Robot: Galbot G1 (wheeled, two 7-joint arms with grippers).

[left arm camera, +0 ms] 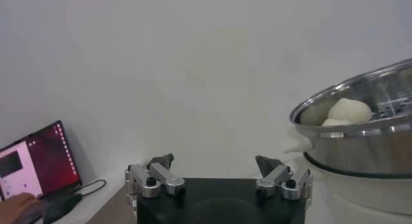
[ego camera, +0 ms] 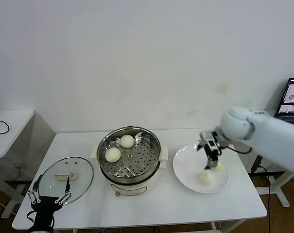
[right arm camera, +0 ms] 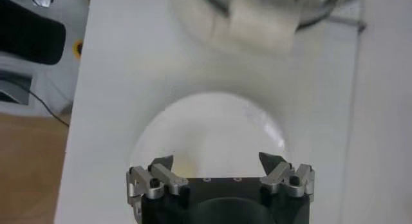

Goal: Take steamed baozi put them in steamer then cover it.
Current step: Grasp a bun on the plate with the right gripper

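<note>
The steel steamer [ego camera: 129, 156] stands mid-table on its cream base and holds two off-white baozi [ego camera: 127, 141] [ego camera: 112, 154]. Two more baozi [ego camera: 205, 177] lie on the white plate [ego camera: 185, 162] to the right. My right gripper [ego camera: 212, 164] hangs open well above the plate, holding nothing. In the right wrist view the right gripper [right arm camera: 217, 162] is open over the plate [right arm camera: 212, 125]. The glass cover [ego camera: 81, 180] lies flat left of the steamer. My left gripper [ego camera: 50, 196] waits open at the front left edge; from its wrist the left gripper [left arm camera: 215, 164] faces the wall, with the steamer [left arm camera: 360, 125] off to the right.
A laptop [ego camera: 291, 97] sits on a stand at the far right and another shows in the left wrist view. A small white side table [ego camera: 8, 124] stands at the left. The steamer base's side handle [right arm camera: 261, 22] is near the plate.
</note>
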